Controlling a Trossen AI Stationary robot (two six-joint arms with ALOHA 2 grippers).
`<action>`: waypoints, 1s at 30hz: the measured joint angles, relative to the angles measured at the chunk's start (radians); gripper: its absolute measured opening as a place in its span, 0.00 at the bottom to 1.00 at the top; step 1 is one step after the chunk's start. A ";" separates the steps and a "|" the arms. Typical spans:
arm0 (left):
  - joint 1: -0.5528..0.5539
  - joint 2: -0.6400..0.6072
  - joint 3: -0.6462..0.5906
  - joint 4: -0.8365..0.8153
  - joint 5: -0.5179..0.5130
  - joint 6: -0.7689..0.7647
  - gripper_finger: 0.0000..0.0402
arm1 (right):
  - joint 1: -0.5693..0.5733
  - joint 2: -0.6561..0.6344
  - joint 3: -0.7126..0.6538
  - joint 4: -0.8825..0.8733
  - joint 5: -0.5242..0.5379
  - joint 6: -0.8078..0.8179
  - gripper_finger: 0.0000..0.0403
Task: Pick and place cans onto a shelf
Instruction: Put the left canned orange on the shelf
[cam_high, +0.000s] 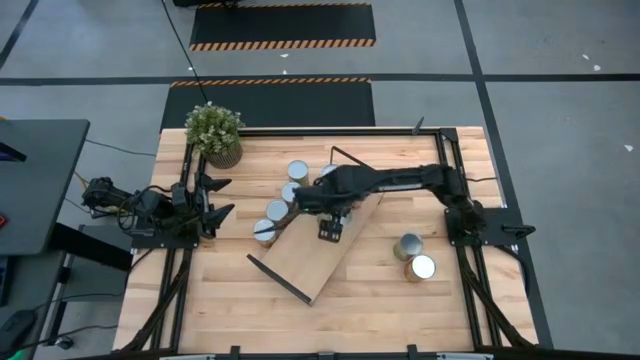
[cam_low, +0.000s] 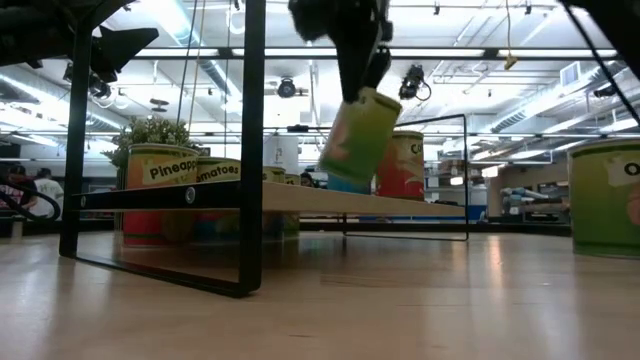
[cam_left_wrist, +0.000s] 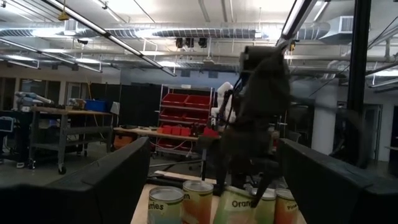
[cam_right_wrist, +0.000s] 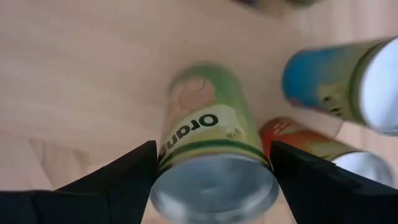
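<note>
The right gripper clamps a green-labelled can marked "Orange" in dark lettering, silver top toward the wrist, hanging tilted just above the light-wood shelf. Just beside it stand a blue can and a red can. The left gripper waits well apart, fingers spread

You have a light plank-wood counter carrying a long light-wood shelf with black wire end frames lying diagonally, a potted green plant at a far corner, and silver-topped cylindrical cans standing directly on the planks.
</note>
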 joint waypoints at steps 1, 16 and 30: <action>0.000 0.000 0.000 0.000 0.000 0.002 0.88 | -0.012 0.014 0.010 -0.020 -0.021 -0.005 0.79; 0.000 0.000 0.000 -0.003 0.000 0.005 0.88 | -0.067 0.004 0.015 0.046 -0.038 -0.039 0.83; 0.000 0.000 0.000 -0.007 0.000 0.007 0.88 | 0.194 -0.075 -0.038 -0.071 0.389 -0.374 0.82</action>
